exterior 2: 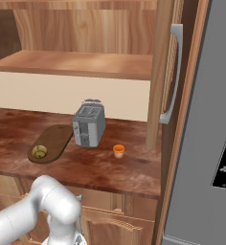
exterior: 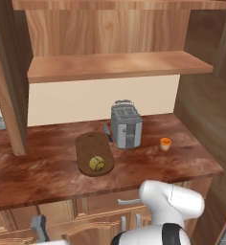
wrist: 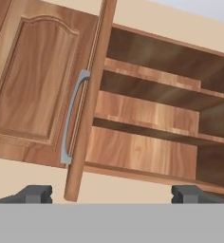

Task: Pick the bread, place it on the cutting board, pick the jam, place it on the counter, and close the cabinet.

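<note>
Hand view looks up at the cabinet point(wrist: 147, 114), its shelves bare and both doors swung open; the near door stands edge-on to the camera, its grey bar handle point(wrist: 72, 118) running beside that edge. The gripper point(wrist: 111, 194) hangs below it with its two dark fingertips point(wrist: 35, 193) spread wide apart and nothing between them.

From the left base view the counter point(exterior: 43, 165) stretches under the open shelves, and the cutting board point(exterior: 88, 146) lies flat on it just left of the toaster point(exterior: 126, 125). A dark knife point(exterior: 107, 133) rests between board and toaster. The bread point(exterior: 96, 163) sits on the near end of the board, and the jam point(exterior: 165, 143) stands upright on the counter to the right of the toaster, apart from it. Both placements look finished, so closing the cabinet appears to be what remains.

The risk now lies in the doors. Seen edge-on, a door gives the open fingers a thin target; a push landing on the handle or glancing off the edge could slide away and leave the door ajar. In the right base view the right-hand door point(exterior 2: 162, 72) stands close to the grey refrigerator point(exterior 2: 206, 119), so an arm reaching behind that door has little room and may brush the appliance. A low sweep could also topple the small jar.
</note>
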{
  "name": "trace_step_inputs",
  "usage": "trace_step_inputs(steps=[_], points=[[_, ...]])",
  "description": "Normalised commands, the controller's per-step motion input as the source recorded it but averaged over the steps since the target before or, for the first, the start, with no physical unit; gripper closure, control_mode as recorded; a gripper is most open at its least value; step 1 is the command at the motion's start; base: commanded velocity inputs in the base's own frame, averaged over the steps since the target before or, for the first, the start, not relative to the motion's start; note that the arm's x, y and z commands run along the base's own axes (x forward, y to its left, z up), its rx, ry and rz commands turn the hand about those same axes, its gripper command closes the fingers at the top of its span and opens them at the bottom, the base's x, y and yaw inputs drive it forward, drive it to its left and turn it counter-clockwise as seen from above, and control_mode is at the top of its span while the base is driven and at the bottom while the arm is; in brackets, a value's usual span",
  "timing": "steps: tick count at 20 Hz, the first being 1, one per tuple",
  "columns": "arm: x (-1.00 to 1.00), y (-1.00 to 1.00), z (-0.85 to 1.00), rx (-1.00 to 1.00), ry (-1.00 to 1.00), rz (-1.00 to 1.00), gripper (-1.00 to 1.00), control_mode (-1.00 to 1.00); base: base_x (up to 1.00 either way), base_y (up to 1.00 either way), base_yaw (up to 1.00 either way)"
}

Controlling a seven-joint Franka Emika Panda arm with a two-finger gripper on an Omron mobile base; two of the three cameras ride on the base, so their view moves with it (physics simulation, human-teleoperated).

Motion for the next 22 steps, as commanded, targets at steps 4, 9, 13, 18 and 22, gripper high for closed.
trace_step_inputs(steps=[4, 9, 13, 18, 22], points=[[0.24, 0.14, 0.0, 0.0, 0.0, -0.04, -1.0, -1.0, 0.0, 0.0, 0.0], [0.21, 0.12, 0.0, 0.0, 0.0, -0.04, -1.0, -1.0, 0.0, 0.0, 0.0], [0.16, 0.07, 0.0, 0.0, 0.0, -0.04, -1.0, -1.0, 0.0, 0.0, 0.0], [0.19, 0.02, 0.0, 0.0, 0.0, -0.06, -1.0, -1.0, 0.0, 0.0, 0.0], [0.21, 0.04, 0.0, 0.0, 0.0, -0.06, -1.0, -1.0, 0.0, 0.0, 0.0]])
